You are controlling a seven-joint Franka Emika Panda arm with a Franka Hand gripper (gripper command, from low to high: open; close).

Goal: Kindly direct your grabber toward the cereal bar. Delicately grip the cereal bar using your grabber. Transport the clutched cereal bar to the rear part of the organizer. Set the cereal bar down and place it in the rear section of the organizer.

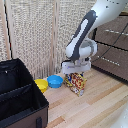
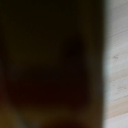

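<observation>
In the exterior view, the white Panda arm (image 1: 85, 37) reaches down from the upper right of the frame, and its grabber (image 1: 76, 71) sits at the centre, directly over the cereal bar (image 1: 76, 83). The box, printed yellow, red and orange, stands tilted on the light wooden table (image 1: 100, 107) just below centre, its upper edge meeting the underside of the grabber head. The fingers, against the box's graphics, are wide open, but whether they are clamped on the box cannot be told. Just to the exterior view's left of the box lies a blue bowl (image 1: 55, 80), and beside that, further left, a yellow bowl (image 1: 41, 84); the two bowls touch or nearly touch. The organizer (image 1: 20, 95), a large black fabric bin with an inner divider, fills the lower left of the frame, well apart from the cereal bar. A pale slatted screen (image 1: 35, 30) forms the backdrop, and brown wooden drawers (image 1: 112, 45) stand at the right edge. In the wrist view, a dark blurred mass fills most of the picture, too close to identify, and a strip of the light wooden table (image 2: 117, 60) shows along the right side of the frame.
</observation>
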